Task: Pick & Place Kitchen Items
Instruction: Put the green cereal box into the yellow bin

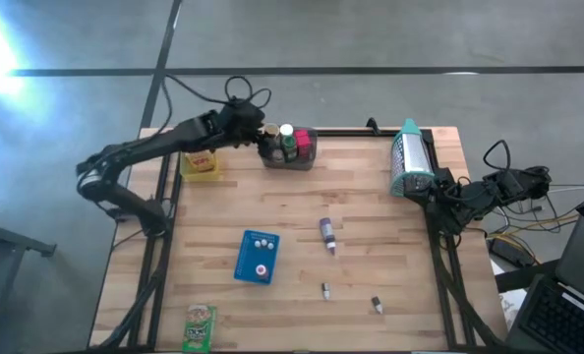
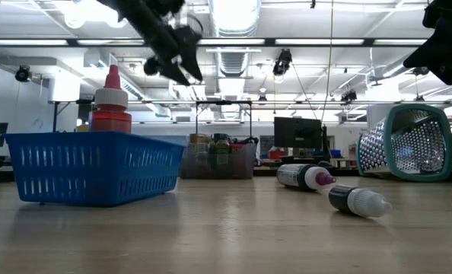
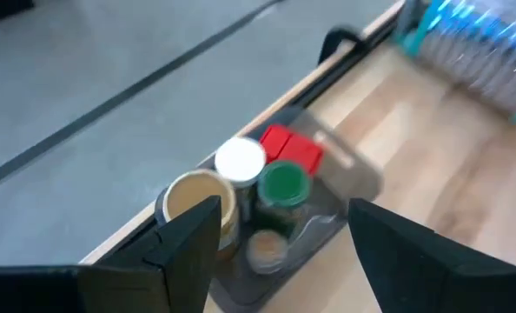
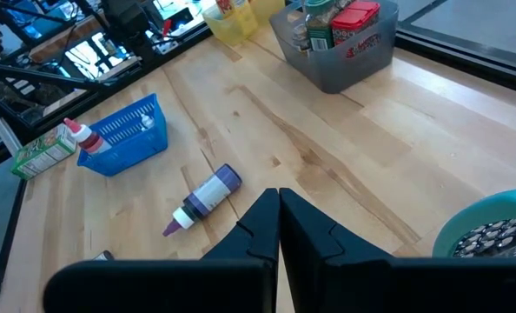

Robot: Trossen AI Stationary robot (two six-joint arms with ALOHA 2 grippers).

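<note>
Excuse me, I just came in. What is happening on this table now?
A two-armed robot is sorting toy kitchen items. The left gripper hovers open and empty above the grey bin at the table's far edge, which holds small jars and a red box. The right gripper waits shut at the right edge, beside a tipped teal box grater. A purple-capped bottle and two tiny bottles lie loose on the wood, near a blue tray.
</note>
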